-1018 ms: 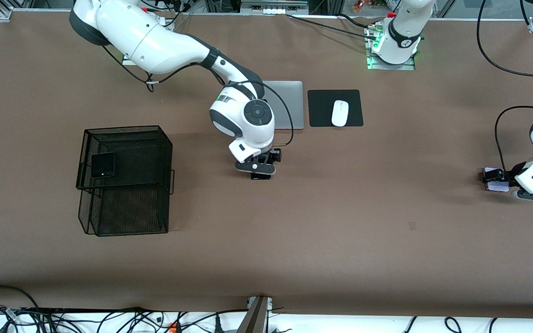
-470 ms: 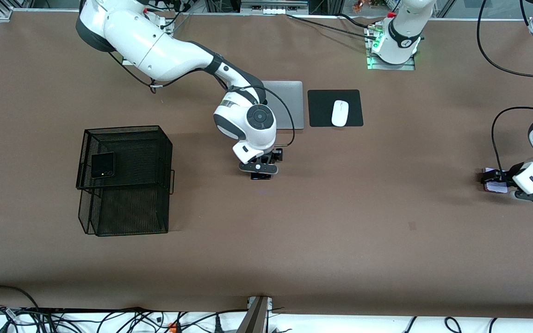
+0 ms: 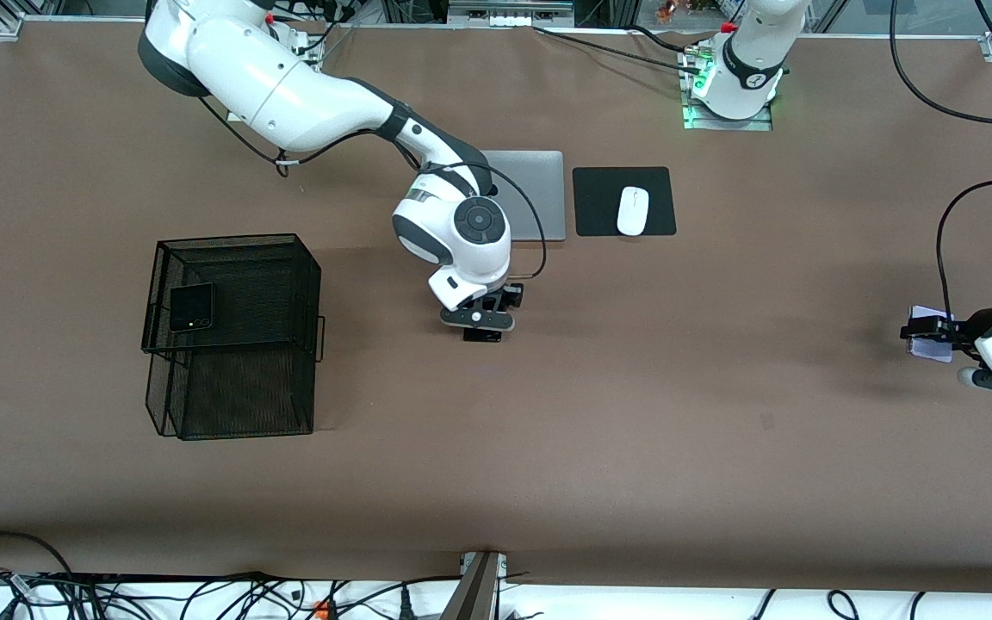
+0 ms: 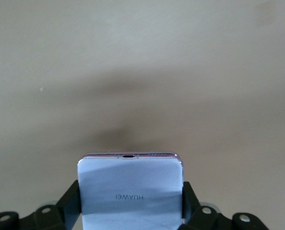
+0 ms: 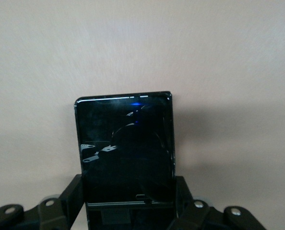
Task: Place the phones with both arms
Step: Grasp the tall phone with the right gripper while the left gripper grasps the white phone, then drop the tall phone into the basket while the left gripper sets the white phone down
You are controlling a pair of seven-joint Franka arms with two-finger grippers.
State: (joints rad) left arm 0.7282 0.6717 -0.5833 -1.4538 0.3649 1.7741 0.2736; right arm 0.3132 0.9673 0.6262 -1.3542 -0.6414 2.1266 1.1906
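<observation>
— From the front: the right gripper point(image 3: 480, 325) hangs over the bare table middle, clamped on the long black phone point(image 3: 481, 335). The squarish black phone point(image 3: 192, 308) lies on the mesh basket point(image 3: 306, 284).

— Left wrist: the left gripper point(image 4: 131, 218) pinches the lavender phone point(image 4: 130, 191) by its side edges — stiff, probably light.

— Right wrist: glossy glass point(image 5: 125, 148), likely slippery and fragile; I'd grip the edges.

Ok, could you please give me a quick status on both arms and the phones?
Left gripper shut on lavender phone, over bare table at its own end. Right gripper shut on long black phone, mid-table. Small black phone atop mesh basket. Nothing in the way.
</observation>
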